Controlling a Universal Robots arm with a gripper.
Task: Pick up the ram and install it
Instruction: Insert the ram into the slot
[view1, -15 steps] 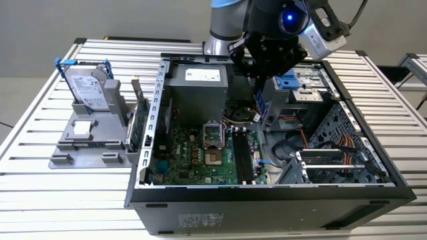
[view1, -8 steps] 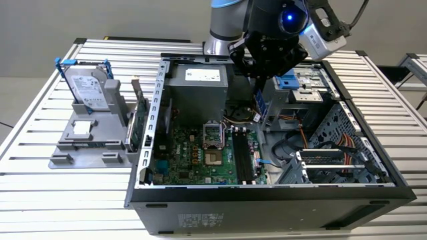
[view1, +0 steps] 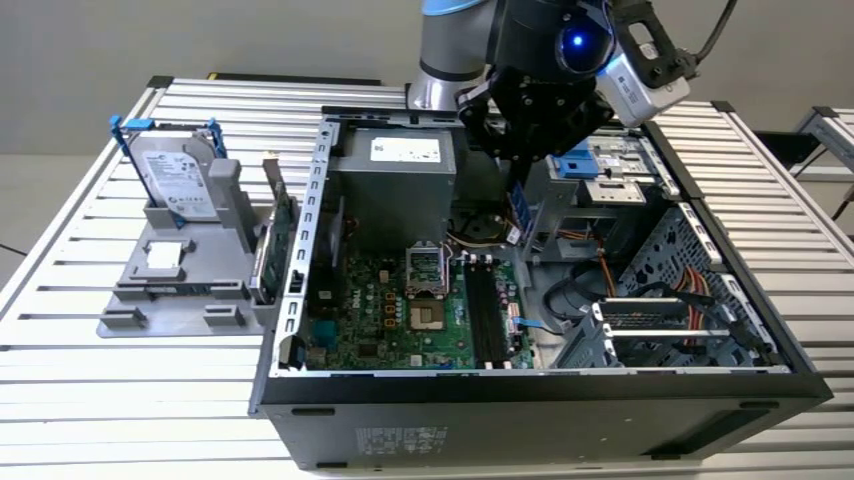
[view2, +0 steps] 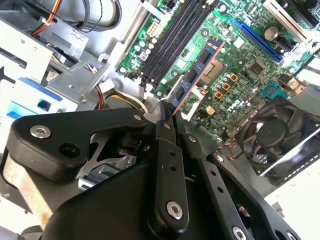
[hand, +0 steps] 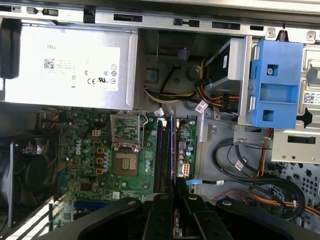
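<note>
Gripper (view1: 523, 172) hangs inside the open computer case (view1: 534, 385), its black fingers (view2: 165, 131) clenched on the ram (view2: 196, 75), a narrow dark blue stick with black chips. In the exterior view the ram (view1: 522, 218) is held on edge above the motherboard (view1: 400, 310), near the long black memory slots (view1: 483, 312). In the first wrist view the stick appears edge-on as a thin line over those slots (hand: 161, 157); whether its lower edge touches a slot is hard to tell. The case lies on its side on a table (view1: 120, 390) of pale metal slats. On the exterior view's left, a grey stand (view1: 174, 285) on the table holds a silver hard drive (view1: 174, 175) with blue rails, and a green card (view1: 278, 235) stands just beside the case wall. Behind the table is a plain grey wall (view1: 240, 35).
</note>
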